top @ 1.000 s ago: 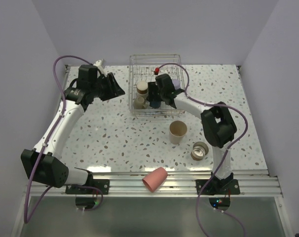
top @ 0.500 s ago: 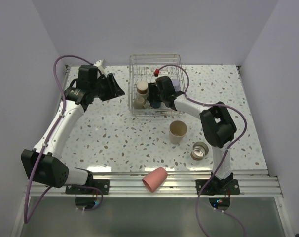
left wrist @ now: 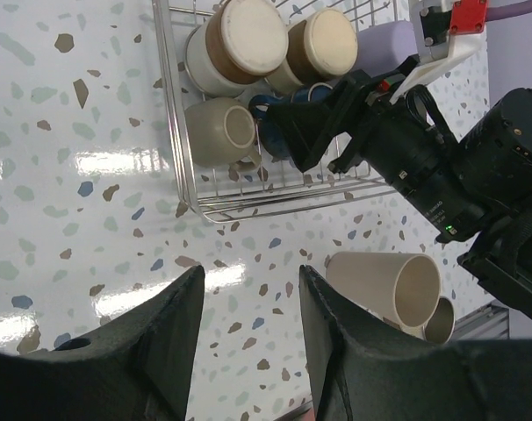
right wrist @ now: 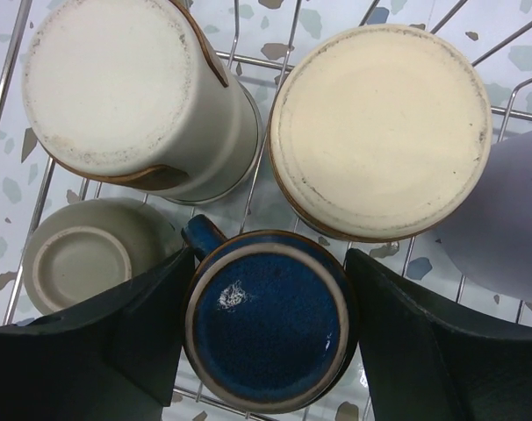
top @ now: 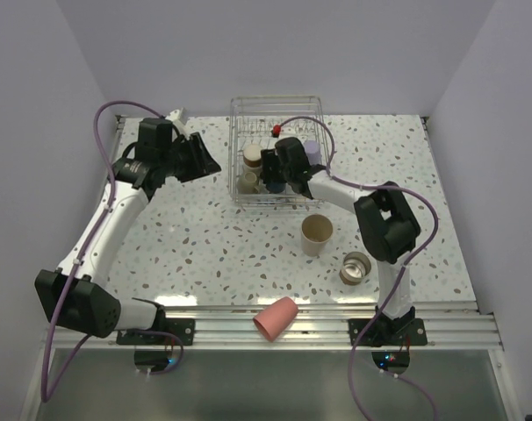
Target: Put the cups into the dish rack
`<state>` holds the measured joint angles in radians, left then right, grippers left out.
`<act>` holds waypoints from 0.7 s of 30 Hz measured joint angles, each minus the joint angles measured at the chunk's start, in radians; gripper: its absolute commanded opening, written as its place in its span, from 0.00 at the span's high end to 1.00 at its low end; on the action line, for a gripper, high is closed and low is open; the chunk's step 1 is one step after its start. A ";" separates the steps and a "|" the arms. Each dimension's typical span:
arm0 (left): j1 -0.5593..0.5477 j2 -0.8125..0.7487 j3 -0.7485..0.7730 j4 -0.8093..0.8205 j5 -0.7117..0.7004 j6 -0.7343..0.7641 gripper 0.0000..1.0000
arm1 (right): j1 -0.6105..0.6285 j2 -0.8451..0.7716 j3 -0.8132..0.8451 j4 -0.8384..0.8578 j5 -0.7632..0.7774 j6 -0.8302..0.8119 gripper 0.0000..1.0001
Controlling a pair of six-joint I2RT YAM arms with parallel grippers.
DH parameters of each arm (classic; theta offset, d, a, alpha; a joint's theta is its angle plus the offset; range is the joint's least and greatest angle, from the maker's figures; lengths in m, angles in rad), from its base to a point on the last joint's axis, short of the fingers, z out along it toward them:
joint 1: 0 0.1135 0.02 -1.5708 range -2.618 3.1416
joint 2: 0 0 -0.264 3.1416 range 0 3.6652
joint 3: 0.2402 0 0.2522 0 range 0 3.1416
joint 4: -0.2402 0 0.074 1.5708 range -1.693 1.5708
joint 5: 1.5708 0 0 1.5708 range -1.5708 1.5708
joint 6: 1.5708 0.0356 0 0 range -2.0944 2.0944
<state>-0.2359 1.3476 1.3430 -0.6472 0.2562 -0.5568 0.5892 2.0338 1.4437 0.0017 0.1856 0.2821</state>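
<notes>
My right gripper [right wrist: 268, 263] is inside the dish rack [top: 233, 140], jaws open around the inverted dark mug [right wrist: 266, 333]. It looks glazed, rigid, slippery and chip-prone, best gripped across its walls. Left gripper [left wrist: 248, 289] hangs wide, empty.

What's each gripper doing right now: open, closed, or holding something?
Left gripper: open, holding nothing.
Right gripper: open around the dark blue mug, which sits upside down in the dish rack.
</notes>
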 measured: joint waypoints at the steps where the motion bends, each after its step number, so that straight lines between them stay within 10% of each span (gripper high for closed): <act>1: 0.000 -0.005 -0.001 -0.003 0.000 0.000 0.50 | 0.000 -0.001 -0.003 0.002 0.001 0.000 0.25; 21: -0.008 -0.132 -0.063 -0.046 -0.004 -0.002 0.50 | 0.001 -0.191 -0.056 -0.053 0.014 -0.015 0.01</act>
<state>-0.2436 1.2152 1.2800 -0.6933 0.2523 -0.5591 0.5903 1.8427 1.3872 -0.0513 0.2001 0.2672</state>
